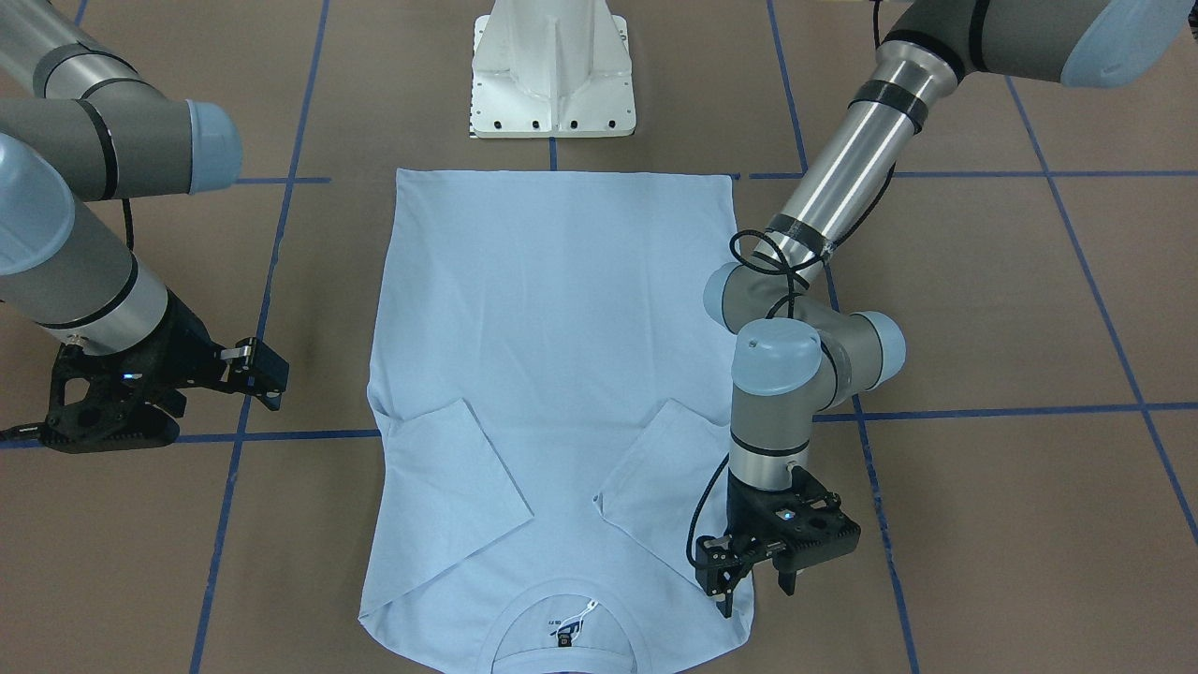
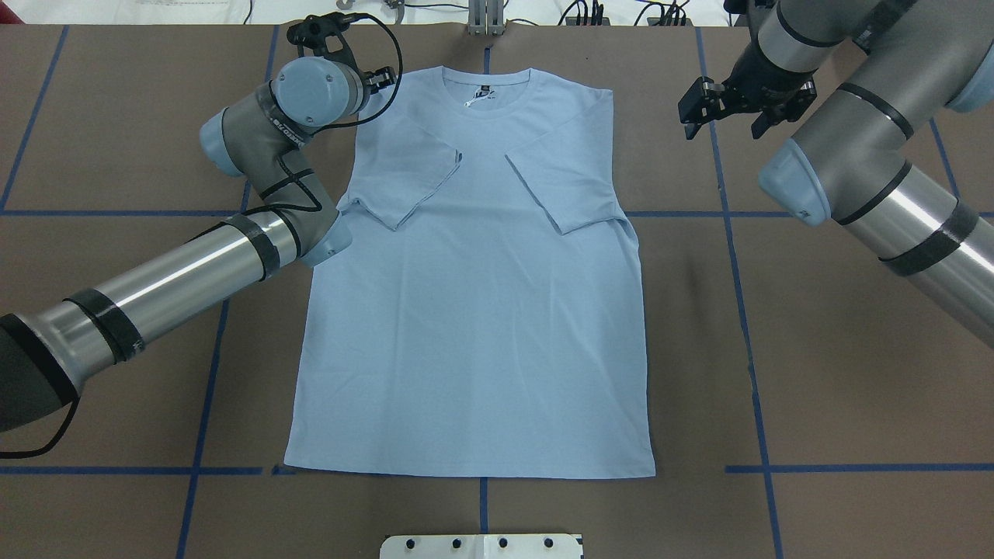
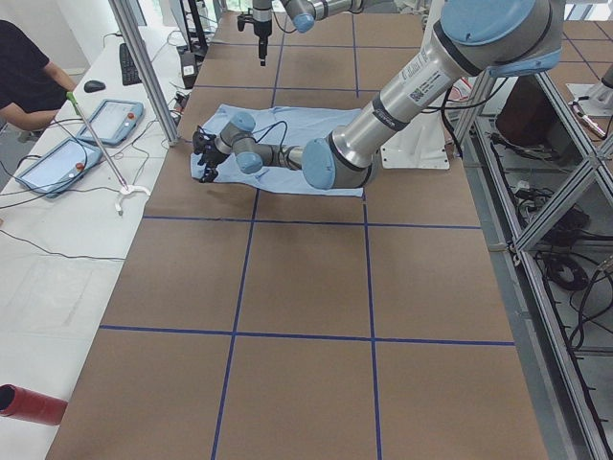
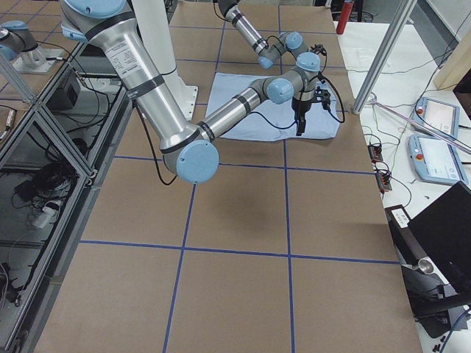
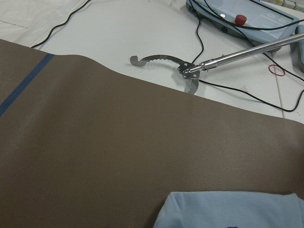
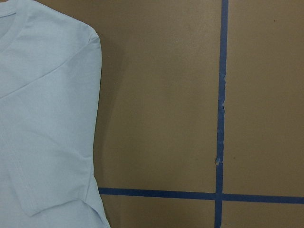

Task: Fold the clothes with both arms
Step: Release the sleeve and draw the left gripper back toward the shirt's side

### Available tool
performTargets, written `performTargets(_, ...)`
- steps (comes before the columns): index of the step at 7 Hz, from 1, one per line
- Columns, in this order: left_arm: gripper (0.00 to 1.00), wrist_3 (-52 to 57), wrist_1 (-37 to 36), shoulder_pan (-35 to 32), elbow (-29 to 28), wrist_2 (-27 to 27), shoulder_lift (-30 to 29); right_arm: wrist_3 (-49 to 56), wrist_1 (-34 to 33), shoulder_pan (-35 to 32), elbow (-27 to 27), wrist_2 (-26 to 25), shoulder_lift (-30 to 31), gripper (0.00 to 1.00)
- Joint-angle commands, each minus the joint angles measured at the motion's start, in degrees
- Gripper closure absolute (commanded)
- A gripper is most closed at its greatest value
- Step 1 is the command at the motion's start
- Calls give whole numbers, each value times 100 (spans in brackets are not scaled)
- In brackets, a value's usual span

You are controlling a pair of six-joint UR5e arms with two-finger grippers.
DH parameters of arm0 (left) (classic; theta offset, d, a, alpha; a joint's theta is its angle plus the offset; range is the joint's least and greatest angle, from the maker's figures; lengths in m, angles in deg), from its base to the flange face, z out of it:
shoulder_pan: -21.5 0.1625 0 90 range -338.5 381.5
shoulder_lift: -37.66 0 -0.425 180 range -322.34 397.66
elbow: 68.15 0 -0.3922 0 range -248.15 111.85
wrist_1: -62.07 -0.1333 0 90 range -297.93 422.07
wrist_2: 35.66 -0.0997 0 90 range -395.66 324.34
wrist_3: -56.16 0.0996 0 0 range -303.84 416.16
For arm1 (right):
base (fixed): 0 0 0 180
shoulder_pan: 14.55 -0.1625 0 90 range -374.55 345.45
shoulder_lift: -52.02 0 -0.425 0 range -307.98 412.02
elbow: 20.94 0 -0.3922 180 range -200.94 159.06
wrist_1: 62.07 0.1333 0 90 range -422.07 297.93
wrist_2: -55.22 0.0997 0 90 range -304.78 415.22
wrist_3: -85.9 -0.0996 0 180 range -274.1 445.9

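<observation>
The pale light-blue T-shirt [image 1: 552, 356] lies flat on the brown table, with both sleeves folded inward over the body and the collar on the side away from the robot. It also shows in the overhead view [image 2: 474, 310]. Its dark neck label [image 1: 564, 641] shows; the chest print is hidden. My left gripper [image 1: 756, 585] is open and empty, pointing down at the shirt's shoulder edge beside the collar. My right gripper [image 2: 724, 128] is open and empty above bare table, clear of the other shoulder. The right wrist view shows that shoulder [image 6: 42, 118].
The white pedestal base [image 1: 552, 75] stands at the hem end. Blue tape lines [image 6: 221, 95] grid the table. Past the collar-side edge is a white bench with tablets [image 3: 72, 158], a metal grabber tool [image 5: 190, 69] and cables. A person [image 3: 24, 77] sits there.
</observation>
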State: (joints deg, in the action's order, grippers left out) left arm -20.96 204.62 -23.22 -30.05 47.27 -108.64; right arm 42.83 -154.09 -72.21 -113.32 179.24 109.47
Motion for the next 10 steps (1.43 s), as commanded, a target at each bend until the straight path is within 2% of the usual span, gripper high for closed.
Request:
performTargets(1, 28, 5, 106, 15, -171, -32, -204, 1, 0, 0, 18, 0, 3, 0)
performTargets(2, 44, 13, 106, 6, -180, -14, -214, 1, 0, 0, 27, 0, 3, 0)
performTargets(3, 65, 40, 106, 6, -258, -31, -214, 1, 0, 0, 35, 0, 3, 0)
performTargets(5, 70, 127, 106, 6, -347, -66, -214, 1, 0, 0, 44, 0, 3, 0)
performTargets(6, 76, 128, 106, 6, -347, -66, -214, 1, 0, 0, 44, 0, 3, 0)
performTargets(7, 92, 189, 98, 6, -338, -66, -214, 1, 0, 0, 44, 0, 3, 0)
performTargets(8, 100, 398, 97, -2, -338, -66, -214, 1, 0, 0, 53, 0, 11, 0)
performTargets(10, 100, 497, 97, -37, -338, -49, -214, 10, 9, 0, 79, 0, 3, 0)
